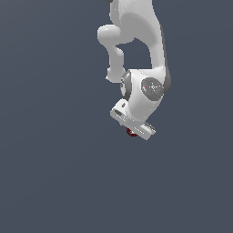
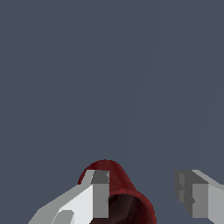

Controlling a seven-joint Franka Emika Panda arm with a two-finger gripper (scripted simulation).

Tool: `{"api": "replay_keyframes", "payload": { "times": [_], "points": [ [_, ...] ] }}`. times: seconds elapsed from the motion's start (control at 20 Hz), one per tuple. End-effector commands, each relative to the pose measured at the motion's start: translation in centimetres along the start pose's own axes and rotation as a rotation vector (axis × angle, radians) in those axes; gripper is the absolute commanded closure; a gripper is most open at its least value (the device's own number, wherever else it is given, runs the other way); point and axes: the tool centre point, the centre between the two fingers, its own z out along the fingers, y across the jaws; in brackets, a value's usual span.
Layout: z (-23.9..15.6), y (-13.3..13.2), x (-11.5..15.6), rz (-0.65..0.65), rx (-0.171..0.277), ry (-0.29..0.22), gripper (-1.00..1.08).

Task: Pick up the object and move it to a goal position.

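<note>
The object is a small dark red cup (image 2: 114, 175) with a dark hollow inside, standing upright on the grey floor. In the wrist view it sits between my white gripper's (image 2: 146, 197) fingers. One fingertip (image 2: 100, 199) overlaps the cup's side. The other fingertip (image 2: 192, 197) stands apart from it with a gap of floor showing. The gripper is open. In the exterior view the white gripper (image 1: 133, 126) hangs right over the cup (image 1: 131, 132), and only a small red sliver shows under the hand.
A plain dark grey floor (image 1: 54, 159) fills both views. The white arm (image 1: 136, 36) comes down from the top of the exterior view. No goal marker shows.
</note>
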Motion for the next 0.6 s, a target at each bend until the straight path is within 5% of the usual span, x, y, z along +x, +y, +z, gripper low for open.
{"api": "replay_keyframes", "payload": {
  "times": [0.0, 0.55],
  "points": [
    [0.1, -0.4, -0.3, 0.050, -0.019, 0.003, -0.20],
    [0.7, -1.8, -1.5, 0.268, -0.100, 0.035, -0.20]
  ]
}}
